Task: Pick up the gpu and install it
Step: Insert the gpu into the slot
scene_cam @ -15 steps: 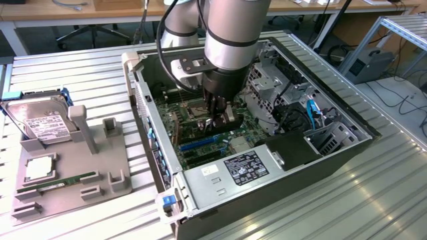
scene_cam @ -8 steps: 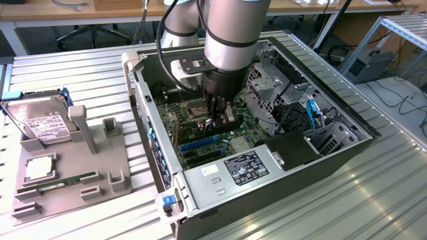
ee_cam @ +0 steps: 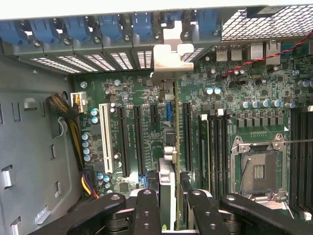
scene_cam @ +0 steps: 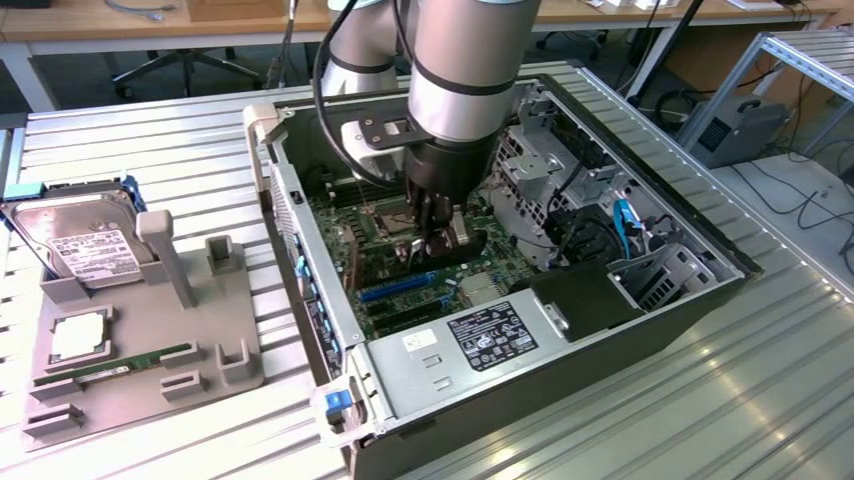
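Arm is down inside the open PC case (scene_cam: 694, 262), gripper (scene_cam: 438, 243) low over the motherboard (scene_cam: 400, 262). Fingers (ee_cam: 146, 208) are clamped on the gpu (ee_cam: 168, 161): in the wrist view the card sits edge-on between the two black fingers, held upright, running from the gripper toward the rear slot wall. Its pale bracket (ee_cam: 172, 54) is up against the row of slot covers, next to the blue retention clips (ee_cam: 110, 24). The card edge lines up over a black expansion slot (ee_cam: 187, 137), between the other black slots and the memory slots (ee_cam: 215, 147); can't tell if it is fully seated. White PCI slot (ee_cam: 104, 137) sits further off, near the yellow/black cable bundle (ee_cam: 66, 110). Empty CPU socket (ee_cam: 258, 169) lies beyond the memory slots. In the exterior view, the grey fixture tray (scene_cam: 160, 340) is on the slatted worktop (scene_cam: 694, 400) at the exterior view's left, well apart from the case, with the hard drive (scene_cam: 80, 240) standing in it, a green memory stick (scene_cam: 114, 368) standing on its long edge and a CPU (scene_cam: 80, 335) beside that. PSU (scene_cam: 487, 335) with label sits at the near end of the case.
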`<state>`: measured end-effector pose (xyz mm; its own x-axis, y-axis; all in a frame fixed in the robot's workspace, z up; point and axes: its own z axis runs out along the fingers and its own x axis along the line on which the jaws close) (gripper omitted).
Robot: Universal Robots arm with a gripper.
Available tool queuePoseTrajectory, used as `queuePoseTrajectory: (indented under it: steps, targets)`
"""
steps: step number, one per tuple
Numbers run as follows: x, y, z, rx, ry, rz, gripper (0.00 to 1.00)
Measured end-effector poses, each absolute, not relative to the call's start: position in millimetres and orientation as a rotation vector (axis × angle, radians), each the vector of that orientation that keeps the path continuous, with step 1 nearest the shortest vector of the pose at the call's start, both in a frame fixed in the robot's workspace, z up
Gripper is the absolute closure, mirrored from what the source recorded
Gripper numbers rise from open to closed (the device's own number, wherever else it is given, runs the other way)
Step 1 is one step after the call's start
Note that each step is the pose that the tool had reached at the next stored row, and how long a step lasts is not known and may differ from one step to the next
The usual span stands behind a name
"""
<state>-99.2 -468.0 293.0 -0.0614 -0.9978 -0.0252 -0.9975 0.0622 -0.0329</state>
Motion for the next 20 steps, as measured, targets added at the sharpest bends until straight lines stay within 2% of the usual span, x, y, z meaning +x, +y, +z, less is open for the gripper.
queuePoseTrajectory:
  steps: [11,20]
  targets:
    - [-101,-465,291,-2.13,2.266,-0.027,0.73]
    - [-102,-458,290,-2.15,2.285,-0.073,0.73]
